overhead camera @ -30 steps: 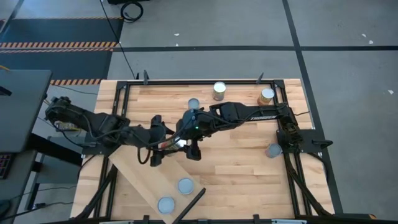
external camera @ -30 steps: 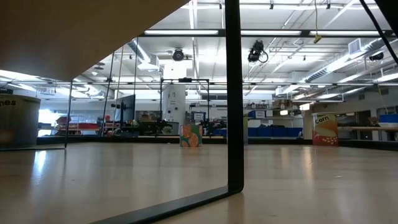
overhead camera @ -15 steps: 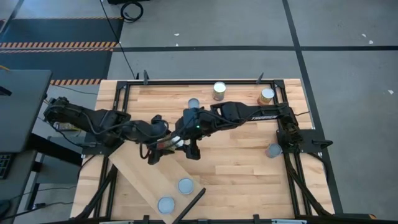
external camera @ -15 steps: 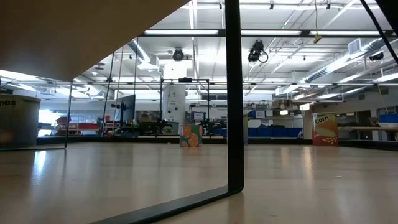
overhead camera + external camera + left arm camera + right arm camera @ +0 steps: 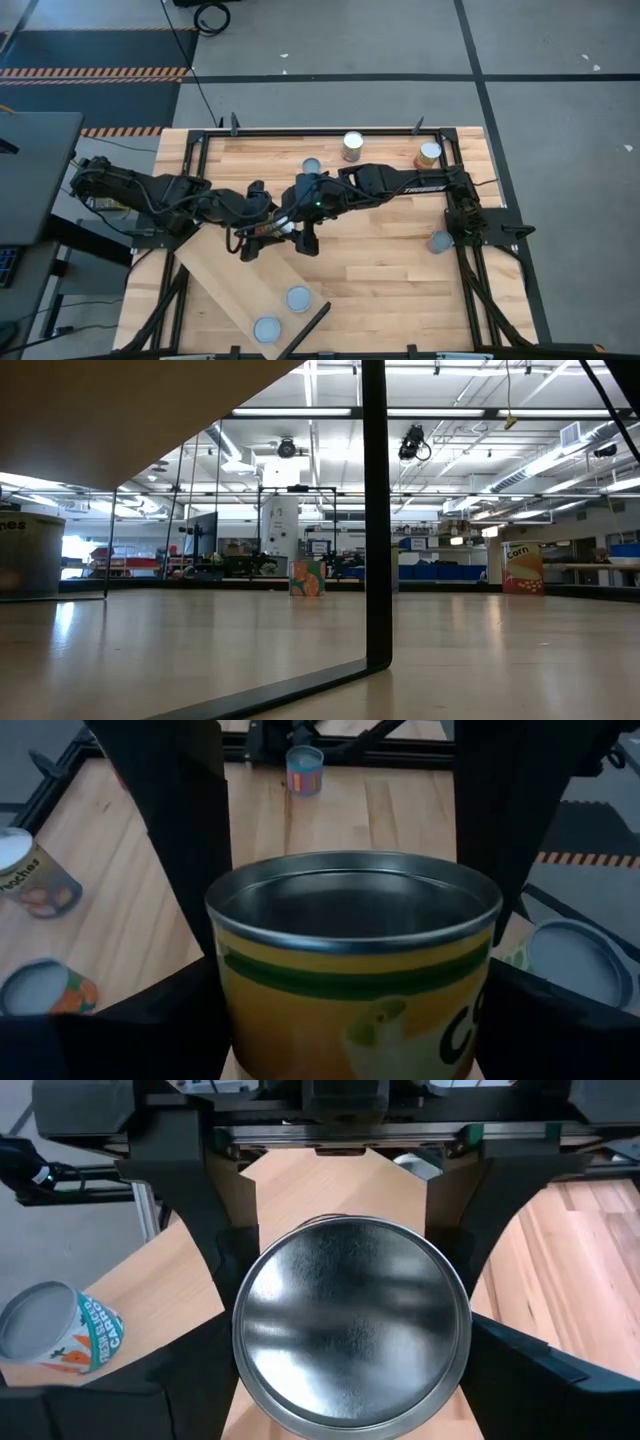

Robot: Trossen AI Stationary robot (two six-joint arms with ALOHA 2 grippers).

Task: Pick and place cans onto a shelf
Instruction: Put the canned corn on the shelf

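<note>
Held can: the can (image 5: pixel 275 229) hangs between the two claws, clear of the bench (image 5: pixel 385 265), over the near end of the shelf (image 5: pixel 222 272).
Right claw: the right claw (image 5: pixel 300 238) is clenched on this can, one finger on each side of its wall; its wrist camera looks flat onto a round silvery end.
Left claw: the left claw (image 5: pixel 258 230) faces the right claw from the can's other side and brackets the yellow-and-green label; I cannot tell whether it is grasping or released.
Long axis: judged from the wrist views, the can's axis runs along the right claw's reach and across the left claw's.
Nearer arm: both are at the can, so this reads as a handover.
Shelf: it slopes away beneath the left claw; two cans (image 5: pixel 298 298) stand well down it, near the dark bar (image 5: pixel 310 327).
Farther cans: three more (image 5: pixel 352 146) stand on the bench beyond the right arm and one on its near side, by its base, well apart from both claws.
</note>
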